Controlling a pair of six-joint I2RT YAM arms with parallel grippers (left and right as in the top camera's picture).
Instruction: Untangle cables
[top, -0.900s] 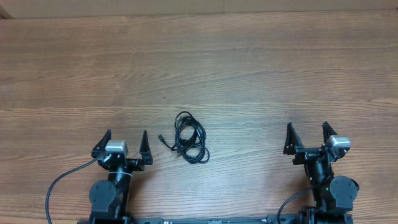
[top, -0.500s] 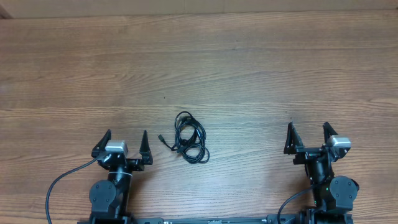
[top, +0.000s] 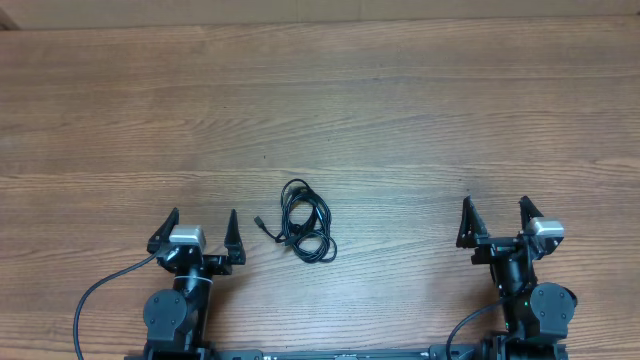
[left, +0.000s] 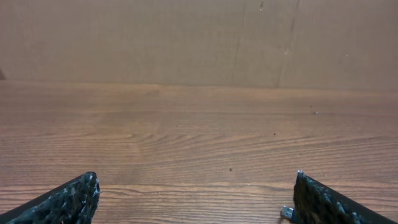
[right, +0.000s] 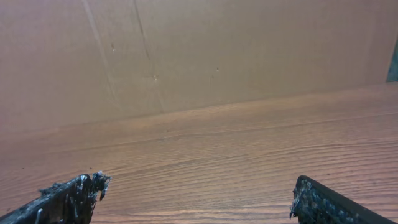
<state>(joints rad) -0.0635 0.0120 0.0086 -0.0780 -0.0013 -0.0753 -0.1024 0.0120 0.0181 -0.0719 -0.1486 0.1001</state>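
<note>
Wood-grain table (top: 400, 100) fills the overhead view, with a plain brown cardboard wall (left: 186, 37) along its far edge. One small knot of cables (top: 305, 232) sits just below centre of the frame, lying flat on the wood. It's a single bundle of thin black loops, and how many cords are in it I can't count. One plug end (top: 260, 222) pokes out to its left.

Two arms are down at the bottom edge. The left gripper (top: 202, 214) is in the lower left with its two fingers spread wide and nothing between them, near the bundle but clear of it. The right gripper (top: 493, 202) is in the lower right, its jaws also wide apart and empty, well away from the cables.

Each wrist view shows two black fingertips (left: 68, 202) (right: 68, 202) in the bottom corners, with bare wood between them.
</note>
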